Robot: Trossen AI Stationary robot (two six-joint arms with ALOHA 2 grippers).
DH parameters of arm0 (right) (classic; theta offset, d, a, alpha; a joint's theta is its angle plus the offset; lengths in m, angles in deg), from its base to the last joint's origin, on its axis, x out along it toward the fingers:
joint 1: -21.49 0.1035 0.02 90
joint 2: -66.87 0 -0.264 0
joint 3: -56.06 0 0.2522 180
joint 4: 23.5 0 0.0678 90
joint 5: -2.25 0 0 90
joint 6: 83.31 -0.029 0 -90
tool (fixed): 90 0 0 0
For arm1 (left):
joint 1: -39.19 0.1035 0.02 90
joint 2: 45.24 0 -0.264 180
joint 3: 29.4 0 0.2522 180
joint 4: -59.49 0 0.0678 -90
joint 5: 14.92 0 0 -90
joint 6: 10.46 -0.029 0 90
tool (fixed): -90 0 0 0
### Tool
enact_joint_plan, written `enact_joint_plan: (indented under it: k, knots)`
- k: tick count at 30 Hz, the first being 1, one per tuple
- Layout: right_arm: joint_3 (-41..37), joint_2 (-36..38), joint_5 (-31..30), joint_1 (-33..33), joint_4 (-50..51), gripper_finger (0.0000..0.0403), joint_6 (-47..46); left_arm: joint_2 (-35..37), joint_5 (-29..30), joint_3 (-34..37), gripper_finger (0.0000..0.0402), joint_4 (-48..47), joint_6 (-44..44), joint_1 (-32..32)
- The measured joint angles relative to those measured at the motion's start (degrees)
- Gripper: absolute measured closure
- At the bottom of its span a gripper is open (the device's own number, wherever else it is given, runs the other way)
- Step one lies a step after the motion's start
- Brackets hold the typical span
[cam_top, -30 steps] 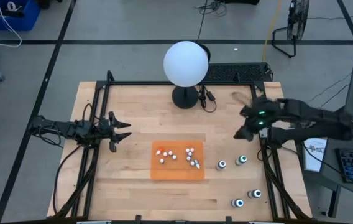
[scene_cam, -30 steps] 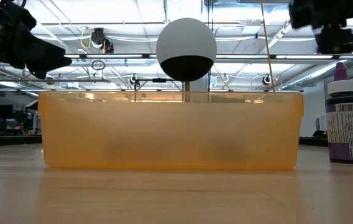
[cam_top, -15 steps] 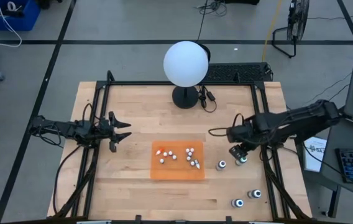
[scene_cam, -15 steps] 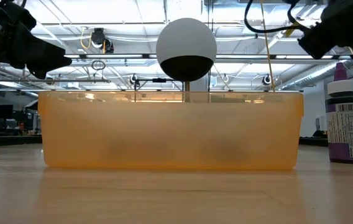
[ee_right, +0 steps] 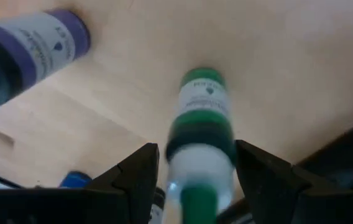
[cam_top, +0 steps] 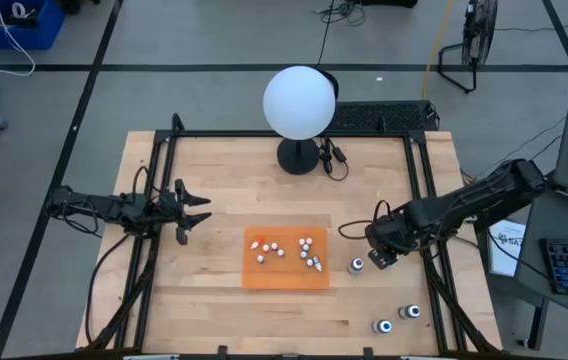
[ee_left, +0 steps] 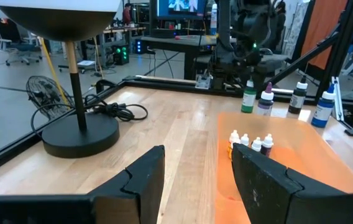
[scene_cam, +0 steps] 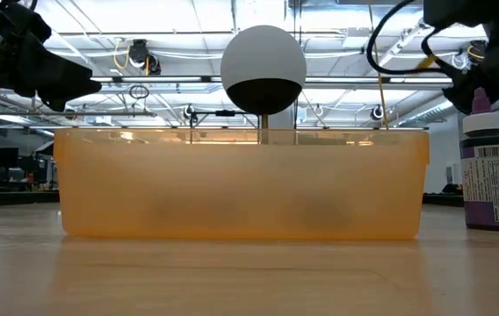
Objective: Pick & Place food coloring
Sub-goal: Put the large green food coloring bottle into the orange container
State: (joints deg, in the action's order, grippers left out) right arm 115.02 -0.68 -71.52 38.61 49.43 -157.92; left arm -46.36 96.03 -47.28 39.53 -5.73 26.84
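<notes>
Several tiny whitish bottles [cam_top: 284, 250] stand on the orange tray [cam_top: 264, 275]. Three dark food coloring bottles stand right of the tray: one [cam_top: 356, 265] beside it and two [cam_top: 396, 318] near the table's front edge. A fourth, the green bottle [ee_right: 202, 118], stands upright on the wood under my right gripper [cam_top: 383, 254]. The right gripper [ee_right: 196, 149] points down, open, with one finger on each side of the green bottle's cap and a gap showing. A purple bottle [ee_right: 33, 46] stands beside it. My left gripper [cam_top: 192, 209] is open and waits over the table's left side.
A white globe lamp [cam_top: 299, 101] on a black base [cam_top: 298, 157], with its cord [cam_top: 334, 158], stands at the table's far middle. A black frame rail [cam_top: 426, 200] runs along the right side, close to my right arm. Bare wood lies between the left gripper and the tray.
My right gripper has moved from the far right part of the table toward the near edge, and has come down over the green bottle, so that its fingers now stand on either side of it. The bottles have not moved.
</notes>
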Motion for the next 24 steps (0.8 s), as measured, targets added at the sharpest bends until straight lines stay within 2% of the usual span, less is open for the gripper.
enact_joint_plan:
  k: [8, 10, 14, 18, 21, 24]
  knots:
    - [-3.19, 0.15, -1.27, -0.12, -3.69, 0.0209, 0.10, 0.00, 0.00, 0.00, 0.0215, 0.31, 0.00, 0.00]
    - [-3.51, 0.11, -1.18, -0.12, -3.48, 0.0219, 0.26, 0.02, 0.02, 0.00, 0.0215, 0.37, 0.00, 0.00]
    - [-3.55, 0.16, -1.65, -0.12, -3.66, 0.0266, 2.77, 0.00, 0.00, 0.00, 0.0215, 0.35, 0.00, 0.00]
    - [-3.53, 0.18, -3.47, -0.12, -4.19, 0.0268, 5.74, 0.00, 0.00, 0.00, 0.0215, 0.35, 0.00, 0.00]
    - [-3.30, 0.31, -5.98, -0.12, -5.73, 0.0268, 8.82, 0.02, 0.00, 0.00, 0.0215, 0.35, 0.00, 0.00]
    - [-1.45, 0.33, -11.26, -0.12, -5.75, 0.0268, 11.57, 0.01, 0.00, 0.00, 0.0215, 0.35, 0.00, 0.00]
